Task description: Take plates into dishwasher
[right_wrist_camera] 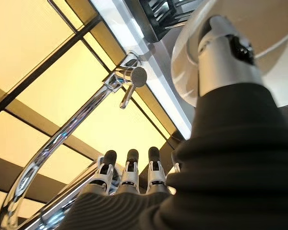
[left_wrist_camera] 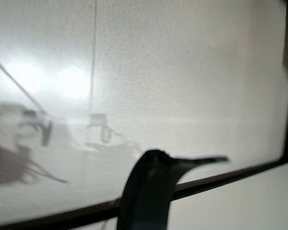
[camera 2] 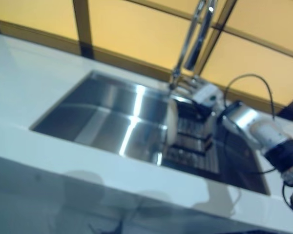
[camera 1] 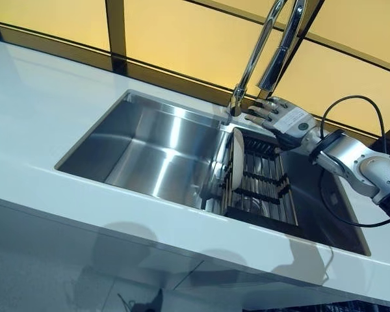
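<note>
right hand [camera 1: 283, 118]: fingers straight and spread, holding nothing, by the faucet [camera 1: 268, 49] | plate [camera 1: 236, 159]: upright on edge in the rack [camera 1: 263, 185] inside the sink [camera 1: 149, 149] | left hand: unseen

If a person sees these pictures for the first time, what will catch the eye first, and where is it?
First the steel sink sunk in the white counter, its big left basin bare. Next the white plate standing on edge at the left end of the dark rack in the sink's right part. Above the rack, by the tall faucet, the right hand hovers with straight fingers, holding nothing.
</note>
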Robot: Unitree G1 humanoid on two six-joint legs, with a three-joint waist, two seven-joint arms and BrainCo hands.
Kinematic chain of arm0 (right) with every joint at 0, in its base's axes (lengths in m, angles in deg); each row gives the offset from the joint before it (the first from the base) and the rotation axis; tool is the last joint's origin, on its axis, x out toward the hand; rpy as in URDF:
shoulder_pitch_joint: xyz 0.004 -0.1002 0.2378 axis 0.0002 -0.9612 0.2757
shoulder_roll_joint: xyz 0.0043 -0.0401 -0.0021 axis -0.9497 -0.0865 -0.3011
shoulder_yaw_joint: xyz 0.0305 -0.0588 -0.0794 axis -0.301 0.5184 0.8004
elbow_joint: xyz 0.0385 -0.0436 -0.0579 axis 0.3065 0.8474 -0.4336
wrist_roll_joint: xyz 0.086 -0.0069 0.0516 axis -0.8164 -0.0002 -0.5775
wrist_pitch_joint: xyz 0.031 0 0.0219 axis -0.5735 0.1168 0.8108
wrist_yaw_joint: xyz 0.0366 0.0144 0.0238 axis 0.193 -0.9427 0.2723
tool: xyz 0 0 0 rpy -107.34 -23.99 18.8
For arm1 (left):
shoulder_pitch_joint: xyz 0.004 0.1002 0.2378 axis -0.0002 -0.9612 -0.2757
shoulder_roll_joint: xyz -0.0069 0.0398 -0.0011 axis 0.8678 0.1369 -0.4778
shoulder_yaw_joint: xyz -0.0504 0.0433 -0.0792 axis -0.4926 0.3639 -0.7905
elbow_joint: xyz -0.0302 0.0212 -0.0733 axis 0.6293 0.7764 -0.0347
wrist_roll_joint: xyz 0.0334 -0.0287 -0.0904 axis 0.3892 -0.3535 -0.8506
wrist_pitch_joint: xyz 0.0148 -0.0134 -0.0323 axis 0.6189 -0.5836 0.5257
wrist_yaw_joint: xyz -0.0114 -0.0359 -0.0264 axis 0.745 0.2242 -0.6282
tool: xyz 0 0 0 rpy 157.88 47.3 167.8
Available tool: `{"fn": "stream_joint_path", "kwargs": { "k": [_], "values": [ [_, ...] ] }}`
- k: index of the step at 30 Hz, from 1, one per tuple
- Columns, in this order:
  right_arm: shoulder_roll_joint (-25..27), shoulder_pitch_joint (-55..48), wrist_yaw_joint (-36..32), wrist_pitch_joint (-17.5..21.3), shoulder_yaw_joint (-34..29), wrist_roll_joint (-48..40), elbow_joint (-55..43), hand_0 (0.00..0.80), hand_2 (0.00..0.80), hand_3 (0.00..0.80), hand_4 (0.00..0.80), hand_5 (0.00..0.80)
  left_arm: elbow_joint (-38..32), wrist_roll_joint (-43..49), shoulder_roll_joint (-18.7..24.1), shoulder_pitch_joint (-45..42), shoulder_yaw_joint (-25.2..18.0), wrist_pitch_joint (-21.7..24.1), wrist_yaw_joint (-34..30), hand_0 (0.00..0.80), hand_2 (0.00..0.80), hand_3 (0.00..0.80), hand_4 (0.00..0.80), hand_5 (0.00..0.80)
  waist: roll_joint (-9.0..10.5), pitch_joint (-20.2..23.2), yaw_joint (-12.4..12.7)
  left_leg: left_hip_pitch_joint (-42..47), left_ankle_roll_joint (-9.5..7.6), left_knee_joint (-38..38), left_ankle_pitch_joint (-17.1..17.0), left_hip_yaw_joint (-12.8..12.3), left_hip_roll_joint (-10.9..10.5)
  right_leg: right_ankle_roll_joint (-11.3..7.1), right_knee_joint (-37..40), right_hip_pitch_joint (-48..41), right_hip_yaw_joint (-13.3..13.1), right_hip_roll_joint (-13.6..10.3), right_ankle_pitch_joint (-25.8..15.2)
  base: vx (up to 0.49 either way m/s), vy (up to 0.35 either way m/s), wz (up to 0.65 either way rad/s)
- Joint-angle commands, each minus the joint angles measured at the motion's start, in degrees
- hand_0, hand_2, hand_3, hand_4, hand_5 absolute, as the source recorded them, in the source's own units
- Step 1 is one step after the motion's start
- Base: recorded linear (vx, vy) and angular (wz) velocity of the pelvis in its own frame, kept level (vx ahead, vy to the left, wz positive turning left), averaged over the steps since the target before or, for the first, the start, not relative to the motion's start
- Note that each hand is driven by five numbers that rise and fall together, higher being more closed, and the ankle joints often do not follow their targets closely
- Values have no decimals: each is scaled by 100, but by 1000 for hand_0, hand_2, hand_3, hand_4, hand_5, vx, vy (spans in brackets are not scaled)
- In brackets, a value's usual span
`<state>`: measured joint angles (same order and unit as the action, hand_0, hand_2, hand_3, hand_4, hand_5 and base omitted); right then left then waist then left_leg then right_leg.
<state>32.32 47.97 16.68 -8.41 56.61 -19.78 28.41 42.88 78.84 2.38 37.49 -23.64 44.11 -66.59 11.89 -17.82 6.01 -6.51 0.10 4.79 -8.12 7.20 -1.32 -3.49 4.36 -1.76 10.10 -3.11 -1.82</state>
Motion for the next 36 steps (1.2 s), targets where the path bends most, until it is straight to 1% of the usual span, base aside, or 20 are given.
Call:
{"fn": "stream_joint_path", "kwargs": {
  "k": [1, 23, 33, 36],
  "values": [
    [-21, 479, 28, -285, -123, -174, -97, 0, 0, 0, 0, 0, -117, -71, 143, 57, -37, 122, 43, 0, 0, 0, 0, 0, -45, 34, 247, 435, -265, 14, 821, -273, 48, -553, -446, 502, 48, -213, -245, 0, 0, 0],
    [-214, 595, -114, -380, -53, -46, -102, 0, 0, 0, 0, 0, -128, -162, 96, 50, -83, 159, 64, 0, 0, 0, 0, 0, 19, -80, 334, 365, -220, 21, 776, -210, 50, -528, -367, 474, 152, -198, -249, -2, 1, 3],
    [-242, 481, -393, -208, -23, 202, -143, 0, 0, 0, 0, 0, -138, -216, 100, 27, -135, 215, 53, 0, 0, 0, 0, 0, 50, -93, 356, 367, -210, 21, 766, -197, 54, -522, -361, 456, 163, -193, -247, 0, 1, 1],
    [-281, 516, -465, -162, 88, 378, -119, 0, 0, 0, 0, 0, -113, -300, 104, 43, -125, 258, 64, 0, 0, 0, 0, 0, 55, -132, 372, 343, -207, 21, 749, -193, 55, -518, -356, 468, 174, -193, -258, 0, 0, 0]
  ]
}}
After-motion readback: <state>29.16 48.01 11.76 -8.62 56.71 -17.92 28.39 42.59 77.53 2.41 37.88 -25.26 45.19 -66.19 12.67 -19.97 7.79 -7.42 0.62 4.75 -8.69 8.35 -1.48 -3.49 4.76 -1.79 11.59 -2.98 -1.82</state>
